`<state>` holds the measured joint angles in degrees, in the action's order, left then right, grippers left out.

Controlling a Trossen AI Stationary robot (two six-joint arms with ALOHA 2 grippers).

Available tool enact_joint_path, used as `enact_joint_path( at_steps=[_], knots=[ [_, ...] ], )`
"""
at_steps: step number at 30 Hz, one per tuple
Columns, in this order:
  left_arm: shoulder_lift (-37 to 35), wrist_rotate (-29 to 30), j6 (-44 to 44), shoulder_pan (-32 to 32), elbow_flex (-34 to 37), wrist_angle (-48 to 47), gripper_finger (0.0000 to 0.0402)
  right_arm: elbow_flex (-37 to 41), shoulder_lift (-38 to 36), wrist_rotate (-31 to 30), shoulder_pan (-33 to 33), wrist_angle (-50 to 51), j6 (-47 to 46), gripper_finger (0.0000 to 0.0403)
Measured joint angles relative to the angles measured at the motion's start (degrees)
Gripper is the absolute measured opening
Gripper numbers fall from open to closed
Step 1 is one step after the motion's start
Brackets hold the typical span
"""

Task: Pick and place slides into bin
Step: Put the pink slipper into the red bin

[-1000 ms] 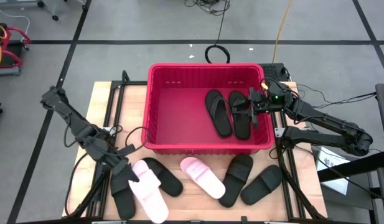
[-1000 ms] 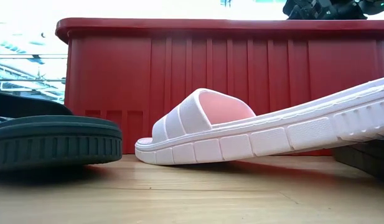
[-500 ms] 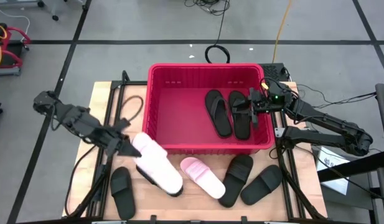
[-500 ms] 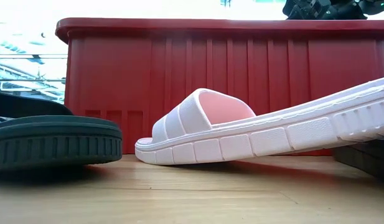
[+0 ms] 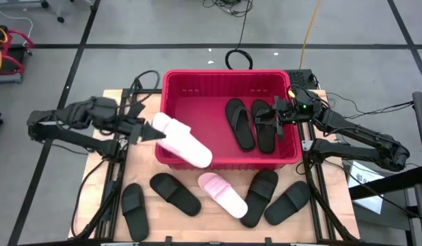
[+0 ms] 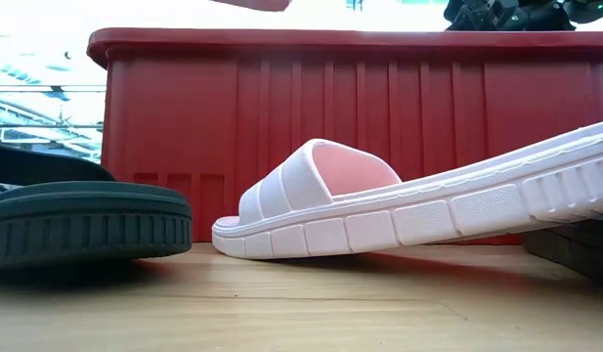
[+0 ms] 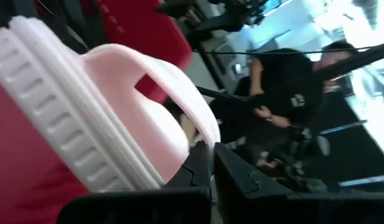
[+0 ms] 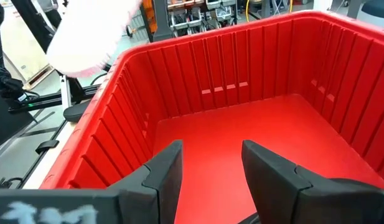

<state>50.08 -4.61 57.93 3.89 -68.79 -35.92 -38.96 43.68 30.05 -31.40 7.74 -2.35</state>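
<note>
Raised further since a second ago, the pink slide [image 5: 182, 139] now hangs over the red bin's [image 5: 228, 163] front-left rim, clenched in the left gripper [image 5: 148, 129], long axis angling inward; right gripper [image 5: 277, 115] hovers, fingers spread.

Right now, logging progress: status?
Left gripper shut on pink slide over bin rim. Right gripper open above two black slides inside. Nothing blocking.
</note>
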Motion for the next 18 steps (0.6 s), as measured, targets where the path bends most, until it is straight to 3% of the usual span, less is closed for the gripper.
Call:
enact_joint_path(
  at_steps=[11, 18],
  knots=[
    [9.14, -18.35, -20.30, -24.45, 0.00, 0.46, 0.0000, 0.00, 0.00, 0.02, 0.00, -0.01, -0.01, 0.0155],
    [17.10, -35.33, -34.93, -37.51, 0.00, 0.46, 0.0000, 0.00, 0.00, 0.02, 0.00, -0.17, 0.19, 0.0155]
  ],
)
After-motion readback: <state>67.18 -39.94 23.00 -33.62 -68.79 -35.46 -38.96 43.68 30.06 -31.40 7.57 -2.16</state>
